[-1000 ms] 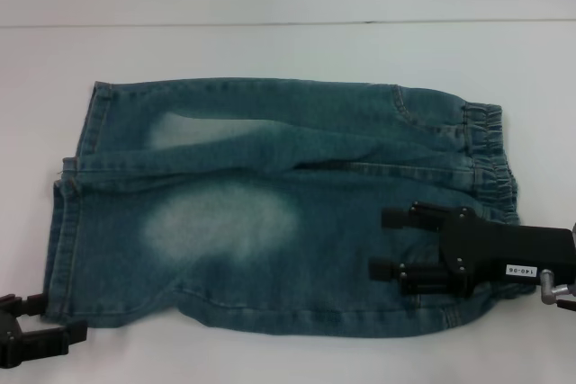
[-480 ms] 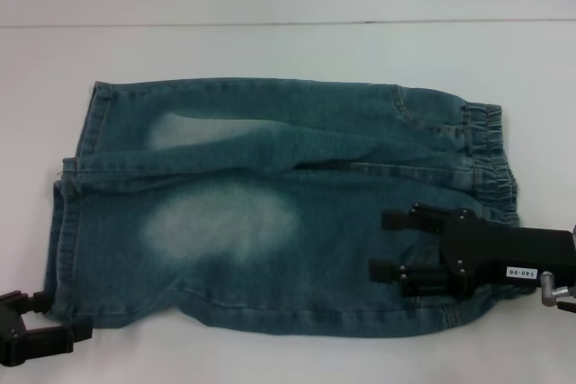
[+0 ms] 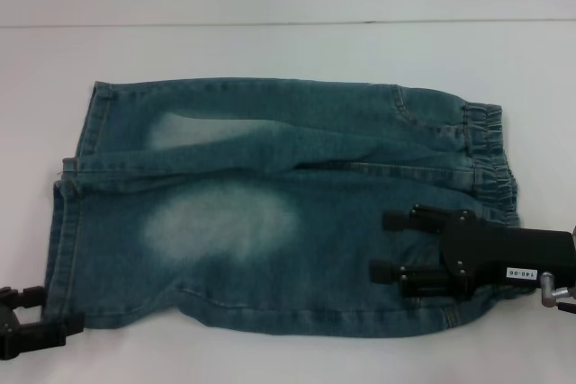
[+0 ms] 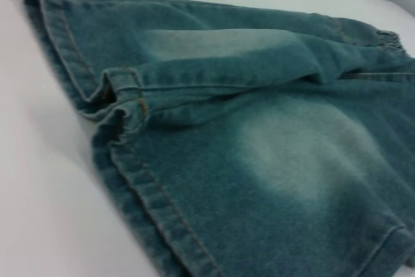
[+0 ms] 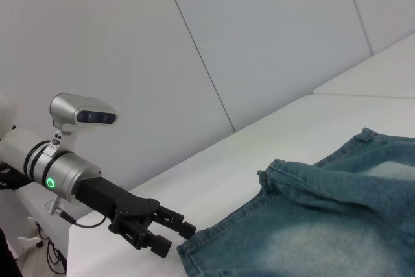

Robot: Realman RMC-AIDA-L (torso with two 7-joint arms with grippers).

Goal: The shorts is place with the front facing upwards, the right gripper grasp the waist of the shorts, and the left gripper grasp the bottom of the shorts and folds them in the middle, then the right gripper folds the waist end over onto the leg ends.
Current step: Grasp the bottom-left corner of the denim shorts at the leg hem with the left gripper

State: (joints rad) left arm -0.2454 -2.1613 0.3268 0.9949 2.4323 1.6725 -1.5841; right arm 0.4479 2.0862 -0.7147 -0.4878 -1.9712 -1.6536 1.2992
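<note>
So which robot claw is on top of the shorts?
The right gripper, the all-black one with the small white label, sits over the shorts near the puckered waist. The left gripper waits off the hem corner.

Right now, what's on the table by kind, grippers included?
Denim shorts: 1
Grippers: 2, left gripper at the near leg-hem corner, right gripper above the waist end
Total: 3

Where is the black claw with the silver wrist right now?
The left gripper sits low on the robot's left, open at the near hem corner of the blue-green denim shorts.
</note>
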